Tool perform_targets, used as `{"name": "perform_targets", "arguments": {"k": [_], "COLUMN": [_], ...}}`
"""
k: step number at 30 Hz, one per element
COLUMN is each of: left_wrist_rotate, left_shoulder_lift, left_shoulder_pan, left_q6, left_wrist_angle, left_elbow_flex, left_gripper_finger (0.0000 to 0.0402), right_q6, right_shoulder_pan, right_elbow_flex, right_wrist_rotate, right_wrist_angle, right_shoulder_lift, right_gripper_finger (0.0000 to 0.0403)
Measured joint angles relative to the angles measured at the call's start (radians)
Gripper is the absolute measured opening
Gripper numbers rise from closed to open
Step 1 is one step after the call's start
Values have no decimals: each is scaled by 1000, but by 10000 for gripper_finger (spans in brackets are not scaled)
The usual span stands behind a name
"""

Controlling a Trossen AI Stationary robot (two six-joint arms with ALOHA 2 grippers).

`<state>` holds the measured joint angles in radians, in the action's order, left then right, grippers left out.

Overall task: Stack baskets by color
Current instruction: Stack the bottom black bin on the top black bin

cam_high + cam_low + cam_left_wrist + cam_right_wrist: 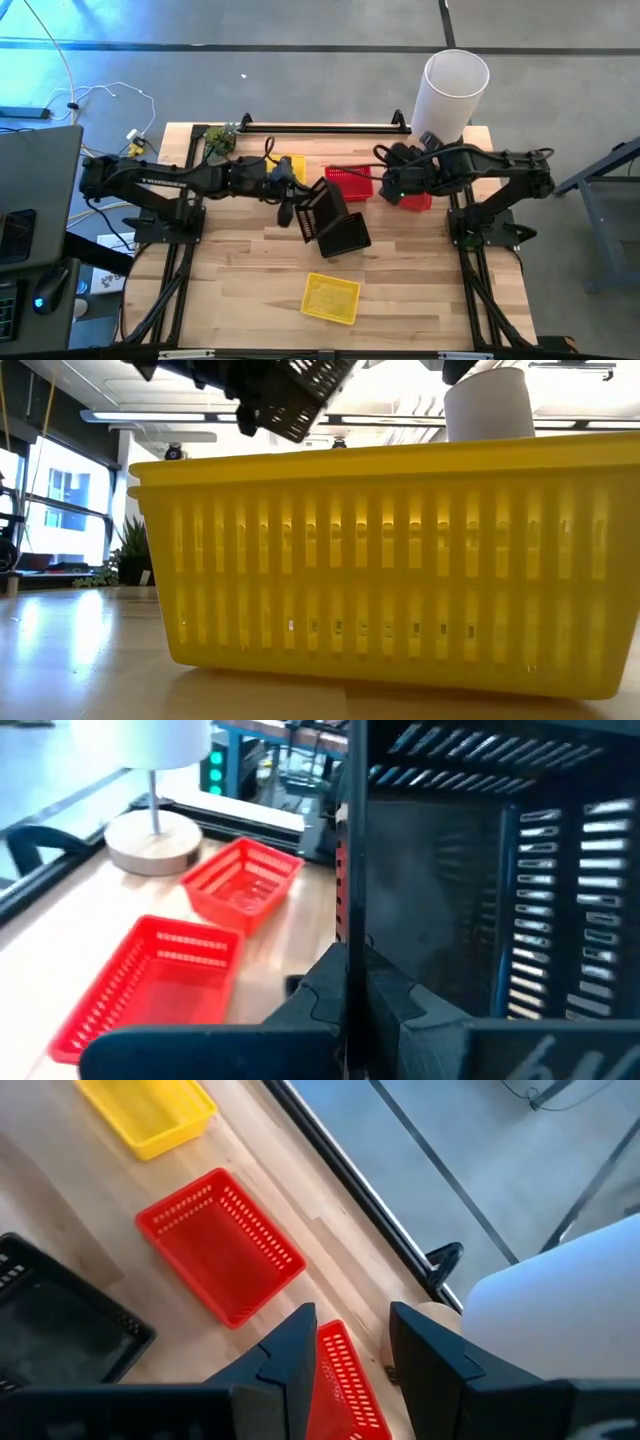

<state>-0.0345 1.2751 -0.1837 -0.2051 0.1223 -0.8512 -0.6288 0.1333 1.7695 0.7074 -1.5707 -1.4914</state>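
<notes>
My left gripper (292,203) reaches in from the table's left and is shut on a black basket (325,205), which hangs tipped over the table's middle and shows high up in the low view (296,396). A second black basket (348,238) sits on the table just below it. Two red baskets (350,182) (416,201) lie at the far right, and my right gripper (386,187) hovers open above the second one (345,1380). One yellow basket (330,298) rests near the front edge and another (293,167) lies behind the left arm. My left gripper pinches one side wall (346,910) of the black basket, one finger inside (405,1010) and one outside (320,995). The fingers come nearly level from the table's left. The basket hangs clear of the table, tipped on its side with its opening turned away from straight up.
A tall white cylinder (452,92) stands on a round wooden base (155,845) at the far right corner, close behind the right arm. A black bar (320,126) runs along the far edge. Bare wood lies at the near left and near right.
</notes>
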Motion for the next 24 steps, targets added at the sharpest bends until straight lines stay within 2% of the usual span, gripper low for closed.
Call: {"name": "perform_targets", "arguments": {"k": [10, 17, 24], "left_wrist_rotate": [-10, -23, -111], "left_shoulder_lift": [153, 275, 384], "left_shoulder_pan": [-47, -49, -51], "left_q6": [32, 20, -6], "left_wrist_angle": [-248, -293, -298], "left_elbow_flex": [-210, -284, -342], "left_gripper_finger": [0, 0, 0], "right_q6": [8, 8, 8], "right_shoulder_pan": [-55, -55, -55], "right_elbow_flex": [0, 0, -2], "right_wrist_rotate": [-17, -29, -30], "right_wrist_angle": [0, 0, 1], "right_shoulder_lift": [0, 0, 0], "right_gripper_finger": [114, 114, 114]}}
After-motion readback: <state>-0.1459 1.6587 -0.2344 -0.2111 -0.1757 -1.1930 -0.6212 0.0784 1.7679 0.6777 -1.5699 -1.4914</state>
